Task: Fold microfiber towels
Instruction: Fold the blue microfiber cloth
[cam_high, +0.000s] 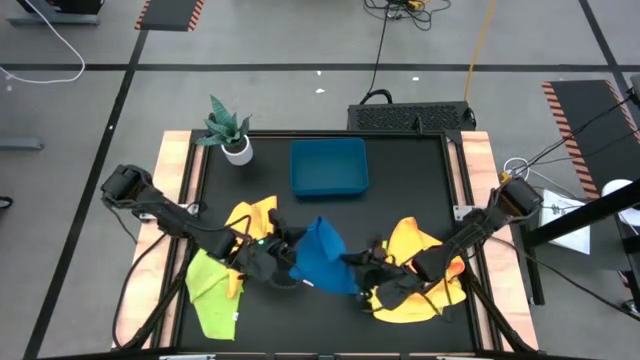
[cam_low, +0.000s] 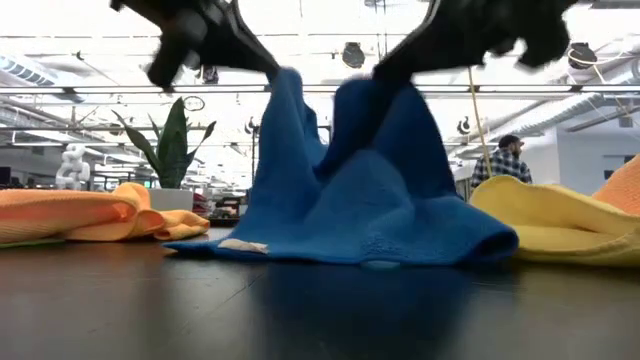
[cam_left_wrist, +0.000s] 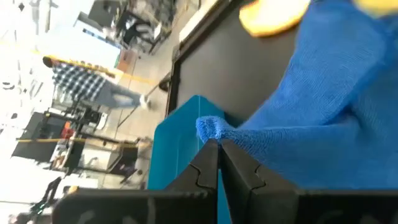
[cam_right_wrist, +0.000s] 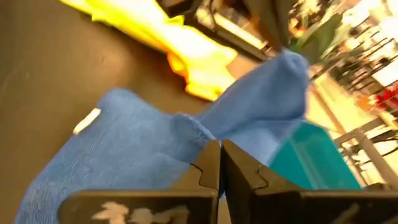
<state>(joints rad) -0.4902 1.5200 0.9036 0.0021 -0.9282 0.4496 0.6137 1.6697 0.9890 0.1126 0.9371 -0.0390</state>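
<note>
A blue microfiber towel (cam_high: 325, 256) is held up between my two grippers at the table's near middle; its lower part (cam_low: 360, 235) lies on the black table. My left gripper (cam_high: 290, 250) is shut on its left side, my right gripper (cam_high: 358, 260) on its right side. A yellow and orange towel (cam_high: 252, 217) and a lime green towel (cam_high: 212, 282) lie under the left arm. A yellow towel (cam_high: 418, 270) lies under the right arm. My left gripper pinches a bunched corner of the blue towel (cam_left_wrist: 211, 129) between its two shut fingers. That corner stands raised above the table (cam_low: 285, 85), and the cloth slopes down from it. My right gripper pinches a bunched edge of the blue towel (cam_right_wrist: 196, 134) between its two shut fingers. That part is raised (cam_low: 385, 90), and the cloth hangs from it down onto the table.
A rigid blue tray (cam_high: 329, 166) stands at the far middle of the table. A potted plant (cam_high: 230, 132) stands at the far left corner. A person in a plaid shirt (cam_low: 505, 160) stands in the room beyond the table.
</note>
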